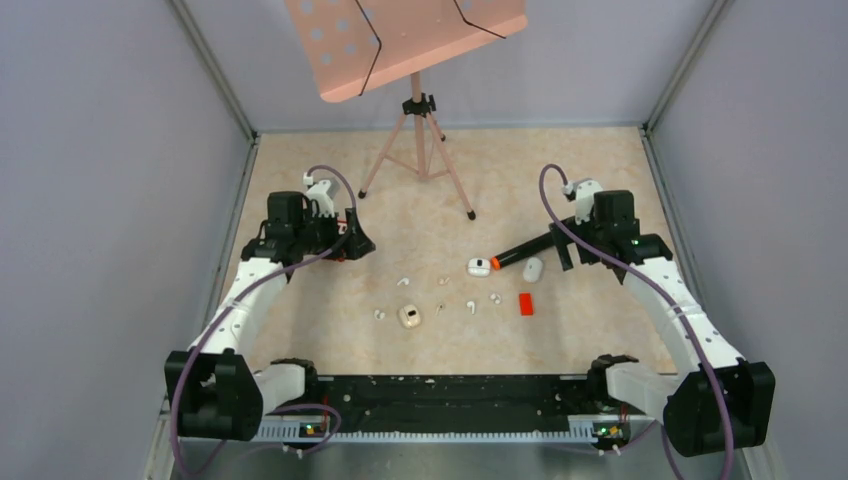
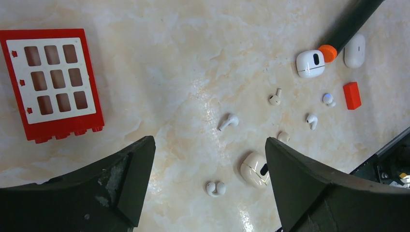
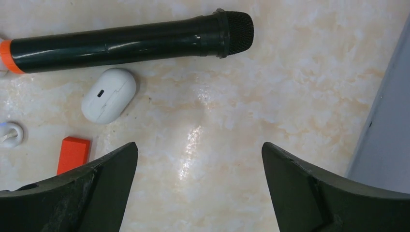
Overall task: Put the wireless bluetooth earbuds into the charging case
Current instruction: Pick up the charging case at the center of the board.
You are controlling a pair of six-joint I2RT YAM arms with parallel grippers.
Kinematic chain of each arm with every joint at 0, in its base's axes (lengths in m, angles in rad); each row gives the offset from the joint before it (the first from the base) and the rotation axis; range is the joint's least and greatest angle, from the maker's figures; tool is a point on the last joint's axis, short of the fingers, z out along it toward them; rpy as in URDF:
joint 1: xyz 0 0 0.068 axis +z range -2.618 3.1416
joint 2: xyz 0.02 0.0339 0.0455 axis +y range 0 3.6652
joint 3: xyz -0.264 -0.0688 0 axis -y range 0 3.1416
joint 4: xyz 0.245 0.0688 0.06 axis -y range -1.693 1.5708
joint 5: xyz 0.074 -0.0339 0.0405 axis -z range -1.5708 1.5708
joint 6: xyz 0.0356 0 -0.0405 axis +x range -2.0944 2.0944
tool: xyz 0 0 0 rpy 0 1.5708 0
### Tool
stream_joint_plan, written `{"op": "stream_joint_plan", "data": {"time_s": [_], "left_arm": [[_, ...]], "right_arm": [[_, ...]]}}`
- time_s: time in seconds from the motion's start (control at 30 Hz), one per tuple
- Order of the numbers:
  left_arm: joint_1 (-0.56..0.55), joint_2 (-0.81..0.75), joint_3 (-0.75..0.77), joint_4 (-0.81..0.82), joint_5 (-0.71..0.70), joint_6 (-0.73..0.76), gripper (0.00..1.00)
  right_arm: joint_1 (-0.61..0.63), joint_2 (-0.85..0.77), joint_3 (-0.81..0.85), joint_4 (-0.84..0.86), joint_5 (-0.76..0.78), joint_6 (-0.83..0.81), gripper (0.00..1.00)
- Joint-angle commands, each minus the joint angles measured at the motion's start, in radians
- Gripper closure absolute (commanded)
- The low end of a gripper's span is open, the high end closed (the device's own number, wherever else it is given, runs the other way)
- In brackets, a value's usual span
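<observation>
Mid-table, toward the near edge, passage is tight: tiny white plastic earbuds lie scattered with narrow gaps between them, around a cream pebble-shaped case. Toward the right edge a black handheld microphone with an orange butt lies slantwise, with a white case with a dark oval right at its butt and a closed white pebble case and small red block just beside it. A pink perforated music stand on a tripod blocks the middle of the far edge. A red frame with a white grid lies toward the left edge. Both far corners are bare.
</observation>
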Motion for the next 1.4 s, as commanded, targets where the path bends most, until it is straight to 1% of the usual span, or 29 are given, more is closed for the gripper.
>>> {"op": "stream_joint_plan", "data": {"time_s": [0.0,0.03,0.1,0.17,0.2,0.23,0.33,0.4,0.5,0.6,0.67,0.73,0.9,1.03,1.37], "left_arm": [[0.000,-0.007,-0.012,0.040,0.027,-0.003,0.11],[0.000,-0.009,-0.012,0.041,0.029,-0.003,0.11],[0.000,-0.010,-0.012,0.044,0.029,-0.002,0.11],[0.001,-0.010,-0.014,0.046,0.028,-0.003,0.11],[0.000,-0.011,-0.013,0.045,0.029,-0.003,0.11],[0.001,-0.014,-0.013,0.045,0.027,-0.001,0.11],[0.004,-0.028,-0.020,0.034,0.007,0.004,0.11],[0.010,-0.042,-0.030,0.022,-0.023,0.001,0.12],[0.034,-0.060,-0.052,0.004,-0.082,-0.006,0.12],[0.048,-0.075,-0.067,-0.005,-0.094,-0.011,0.12],[0.062,-0.086,-0.075,-0.008,-0.089,-0.016,0.12],[0.080,-0.099,-0.083,-0.010,-0.083,-0.020,0.12],[0.099,-0.130,-0.107,-0.013,-0.069,-0.030,0.13],[0.124,-0.146,-0.124,-0.008,-0.052,-0.051,0.13],[0.164,-0.146,-0.135,0.015,-0.035,-0.088,0.14]], "right_arm": [[-0.007,-0.007,0.028,0.043,-0.081,-0.017,0.01],[-0.008,-0.006,0.035,0.042,-0.134,-0.037,0.01],[-0.007,0.001,0.052,0.028,-0.289,-0.124,0.02],[-0.005,0.014,0.073,0.002,-0.479,-0.222,0.05],[0.002,0.026,0.086,-0.003,-0.551,-0.254,0.07],[0.019,0.045,0.100,0.009,-0.588,-0.266,0.08],[0.099,0.118,0.129,0.040,-0.586,-0.266,0.12],[0.146,0.139,0.130,0.072,-0.588,-0.274,0.16],[0.247,0.185,0.146,0.074,-0.568,-0.363,0.19],[0.315,0.246,0.180,0.062,-0.569,-0.440,0.21],[0.323,0.305,0.206,0.058,-0.577,-0.477,0.23],[0.324,0.375,0.245,0.033,-0.582,-0.532,0.27],[0.325,0.576,0.410,-0.078,-0.593,-0.617,0.39],[0.325,0.664,0.471,-0.090,-0.588,-0.632,0.40],[0.326,0.753,0.510,0.010,-0.485,-0.621,0.42]]}}
